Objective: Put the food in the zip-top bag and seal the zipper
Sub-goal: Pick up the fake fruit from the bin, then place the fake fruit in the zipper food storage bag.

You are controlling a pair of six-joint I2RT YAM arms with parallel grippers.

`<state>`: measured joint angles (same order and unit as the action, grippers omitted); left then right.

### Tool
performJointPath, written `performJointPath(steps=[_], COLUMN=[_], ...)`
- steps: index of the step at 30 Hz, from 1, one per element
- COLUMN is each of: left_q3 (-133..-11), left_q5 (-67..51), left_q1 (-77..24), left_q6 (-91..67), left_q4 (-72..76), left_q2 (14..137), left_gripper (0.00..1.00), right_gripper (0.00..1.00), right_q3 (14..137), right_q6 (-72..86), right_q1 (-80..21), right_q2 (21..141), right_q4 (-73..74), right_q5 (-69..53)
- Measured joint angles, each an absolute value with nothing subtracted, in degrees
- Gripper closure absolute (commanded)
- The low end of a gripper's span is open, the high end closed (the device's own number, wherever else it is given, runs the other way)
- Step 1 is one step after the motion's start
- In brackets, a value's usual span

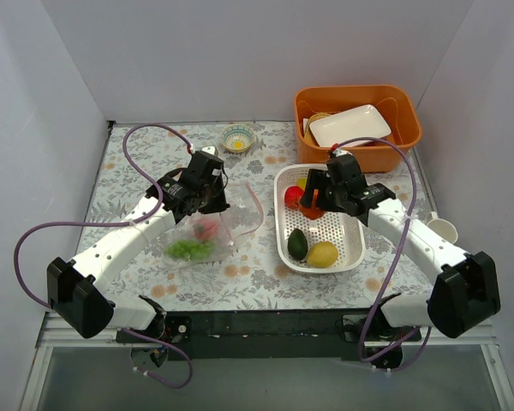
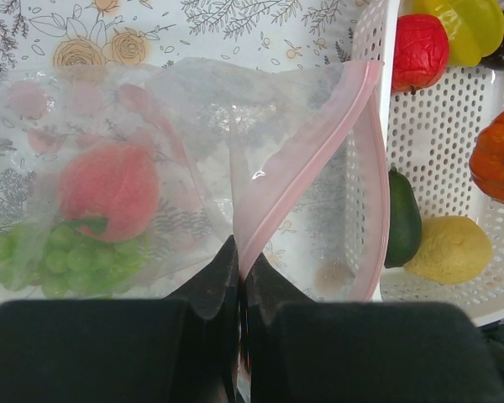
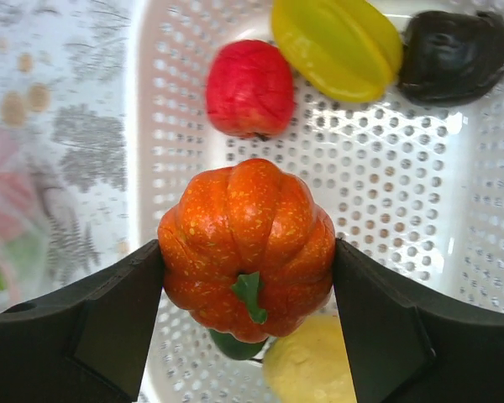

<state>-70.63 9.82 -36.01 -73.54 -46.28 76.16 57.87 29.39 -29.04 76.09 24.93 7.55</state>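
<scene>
My left gripper (image 2: 239, 260) is shut on the pink zipper strip (image 2: 298, 180) of the clear zip-top bag (image 1: 207, 235), holding its mouth open toward the basket. Inside the bag lie a pink fruit (image 2: 109, 191) and green grapes (image 2: 63, 256). My right gripper (image 3: 248, 277) is shut on an orange pumpkin-like fruit (image 3: 246, 239), held above the white perforated basket (image 1: 353, 247). In the basket lie a red fruit (image 3: 250, 88), a yellow star fruit (image 3: 336, 42), a dark avocado (image 1: 298, 244) and a yellow lemon (image 1: 323, 253). A dark object (image 3: 454, 54) lies beside the star fruit.
An orange bin (image 1: 403, 128) with a white plate (image 1: 349, 125) stands at the back right. A small patterned bowl (image 1: 237, 138) sits at the back centre. A white cup (image 1: 441, 229) stands at the right edge.
</scene>
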Motion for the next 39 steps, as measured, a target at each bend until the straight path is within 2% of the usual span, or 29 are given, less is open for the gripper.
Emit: performJointPath(steps=[8,19,20,21,23,24,27,29,39], left_q3=[-70.61,-70.61,-70.61,-70.61,-70.61,-70.61,-70.61,-70.61,-70.61], left_q5=[9.26,8.47,8.47,8.49,8.51,8.51,8.51,8.56,9.52], left_q1=[-36.01,-36.01,-36.01,-36.01,-36.01,-36.01,-36.01,-36.01,-36.01], left_q6=[-73.52,-73.91,-73.93,-73.93,-73.97,-73.97,-74.17,-74.32,-74.41], left_q4=[-45.82,-45.80,-45.80,-45.80,-45.82,-45.84,-45.84,-45.84,-45.93], left_q2=[76.16,76.16,76.16,76.16,76.16,76.16,76.16,76.16,75.33], left_gripper=[1.00,1.00,1.00,1.00,1.00,1.00,1.00,1.00,1.00], right_gripper=[0.46,0.44,0.41,0.33,0.27,0.17,0.06,0.02,0.02], right_q3=[62.70,71.96,72.34,72.71,73.03,73.41,74.91,75.66,78.24], right_q6=[33.58,34.65,34.68,34.68,34.61,34.52,34.00,33.23,28.99], right_q1=[-34.74,-45.76,-46.19,-46.63,-47.09,-47.31,-47.77,-47.92,-48.12], right_q2=[74.04,83.61,84.49,85.47,86.70,87.33,89.36,90.08,89.19], right_q4=[20.97,16.62,16.58,16.58,16.67,16.93,17.28,18.06,21.67], right_q5=[-0.01,-2.85,-2.94,-3.03,-3.07,-3.20,-3.31,-3.44,1.06])
